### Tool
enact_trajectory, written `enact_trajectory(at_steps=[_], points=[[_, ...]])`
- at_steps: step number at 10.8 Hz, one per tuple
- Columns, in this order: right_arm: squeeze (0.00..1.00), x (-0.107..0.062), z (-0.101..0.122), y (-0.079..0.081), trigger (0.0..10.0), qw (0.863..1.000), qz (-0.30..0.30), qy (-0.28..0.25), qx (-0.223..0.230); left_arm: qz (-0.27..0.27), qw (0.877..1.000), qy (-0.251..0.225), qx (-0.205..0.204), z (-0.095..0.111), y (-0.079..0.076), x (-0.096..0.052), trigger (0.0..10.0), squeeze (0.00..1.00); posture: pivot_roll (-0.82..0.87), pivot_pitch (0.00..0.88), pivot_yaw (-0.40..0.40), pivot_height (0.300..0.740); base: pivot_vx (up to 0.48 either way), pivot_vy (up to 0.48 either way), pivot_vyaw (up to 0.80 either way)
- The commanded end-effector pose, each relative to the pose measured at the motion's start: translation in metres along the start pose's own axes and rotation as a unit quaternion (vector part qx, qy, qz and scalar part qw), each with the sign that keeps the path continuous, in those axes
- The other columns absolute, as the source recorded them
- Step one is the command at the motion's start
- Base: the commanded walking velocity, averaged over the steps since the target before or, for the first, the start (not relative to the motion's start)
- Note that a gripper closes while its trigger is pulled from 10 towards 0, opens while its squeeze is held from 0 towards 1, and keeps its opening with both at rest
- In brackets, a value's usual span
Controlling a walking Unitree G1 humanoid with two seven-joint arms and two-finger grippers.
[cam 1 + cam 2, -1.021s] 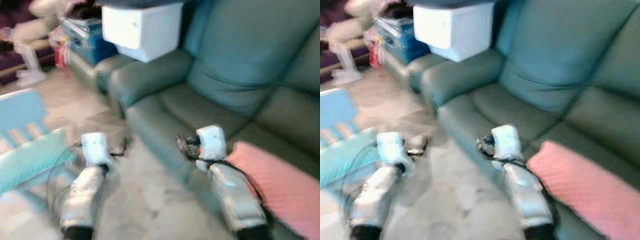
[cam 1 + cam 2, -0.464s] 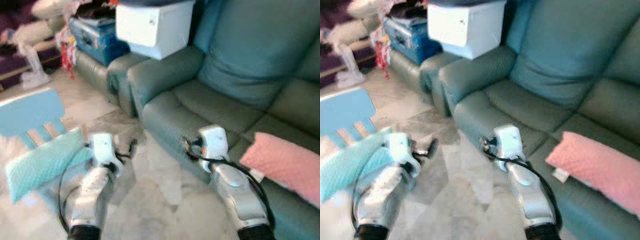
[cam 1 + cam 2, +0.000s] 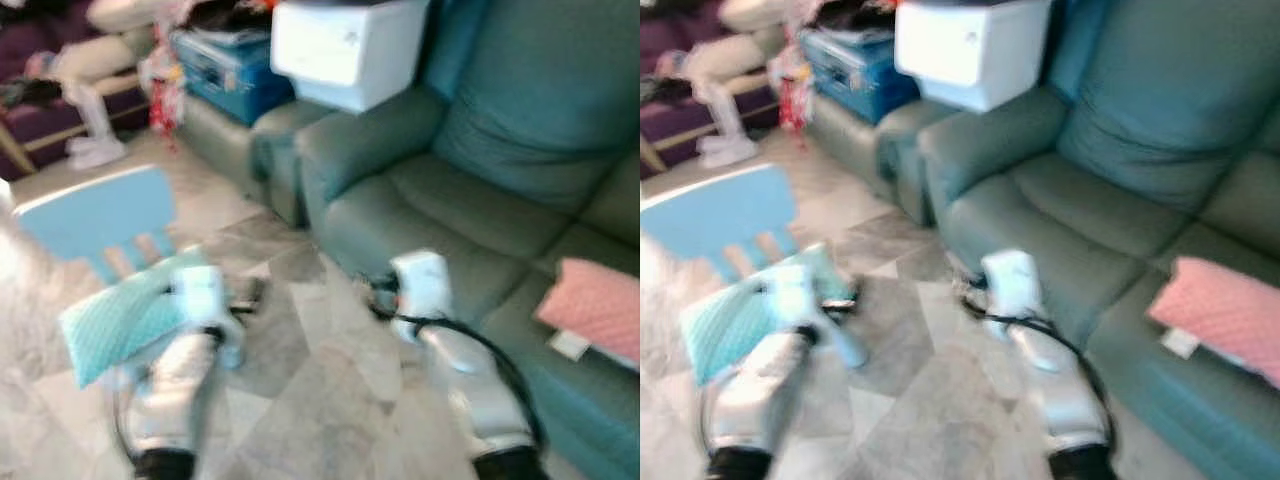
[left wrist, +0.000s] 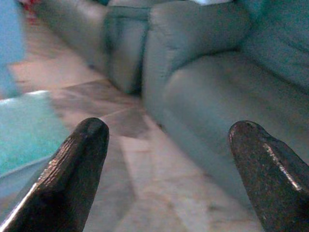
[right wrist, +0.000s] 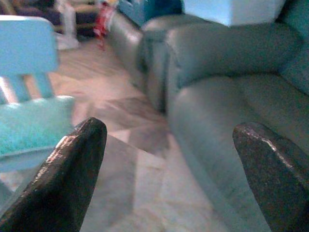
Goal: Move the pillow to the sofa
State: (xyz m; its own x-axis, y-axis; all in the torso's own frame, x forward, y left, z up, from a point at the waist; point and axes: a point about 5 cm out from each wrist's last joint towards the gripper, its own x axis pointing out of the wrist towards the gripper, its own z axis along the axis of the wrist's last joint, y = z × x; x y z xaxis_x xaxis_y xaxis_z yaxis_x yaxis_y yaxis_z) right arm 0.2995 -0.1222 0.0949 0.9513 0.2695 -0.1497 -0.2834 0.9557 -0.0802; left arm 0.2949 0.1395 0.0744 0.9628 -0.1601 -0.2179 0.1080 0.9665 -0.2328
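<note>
On the blue chair at left lies the teal pillow, just beside the left gripper, fingers spread. Right gripper, also spread, hangs before the green sofa, holding nothing.

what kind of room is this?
Most likely a lived-in home living room: a green leather sofa with a pink pillow on its seat, a small blue chair holding a teal pillow, and a marble-tiled floor.
</note>
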Motion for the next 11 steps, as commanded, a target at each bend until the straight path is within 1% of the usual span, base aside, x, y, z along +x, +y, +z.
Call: enact_trajectory(at_steps=[1,5,6,7,9,11], points=[[0.00,0.0031,0.0057,0.0058,10.0,1.000,0.008,-0.010,0.005,0.013,1.000,-0.006,0.011,0.0046,0.0076,0.0004,10.0,0.00,-0.19,0.071,0.048,0.740,0.000,0.000,0.00],[0.00,0.0032,0.0065,0.0069,10.0,1.000,0.013,-0.014,0.001,0.013,1.000,-0.019,0.019,0.0068,0.0046,0.0003,10.0,0.00,-0.19,0.073,0.048,0.740,0.000,0.000,0.00],[0.00,0.0029,0.0077,0.0087,10.0,1.000,0.019,-0.018,-0.009,0.012,1.000,-0.020,0.020,0.0072,0.0038,0.0007,10.0,0.00,-0.19,0.074,0.047,0.740,0.000,0.000,0.79],[0.00,0.0027,0.0082,0.0106,10.0,1.000,0.021,-0.019,-0.009,0.009,0.999,-0.021,0.023,0.0074,0.0035,0.0009,10.0,0.00,-0.19,0.075,0.047,0.740,0.000,0.000,0.79],[0.00,0.0023,0.0088,0.0109,10.0,0.999,0.025,-0.023,-0.009,0.004,1.000,-0.018,0.017,0.0061,0.0022,0.0011,10.0,0.00,-0.19,0.078,0.046,0.740,0.000,0.000,0.79],[0.00,0.0026,0.0105,0.0133,10.0,0.999,0.034,-0.028,-0.011,0.007,1.000,-0.017,0.025,0.0060,0.0031,0.0014,10.0,0.00,-0.19,0.079,0.046,0.740,0.000,0.000,0.79]])
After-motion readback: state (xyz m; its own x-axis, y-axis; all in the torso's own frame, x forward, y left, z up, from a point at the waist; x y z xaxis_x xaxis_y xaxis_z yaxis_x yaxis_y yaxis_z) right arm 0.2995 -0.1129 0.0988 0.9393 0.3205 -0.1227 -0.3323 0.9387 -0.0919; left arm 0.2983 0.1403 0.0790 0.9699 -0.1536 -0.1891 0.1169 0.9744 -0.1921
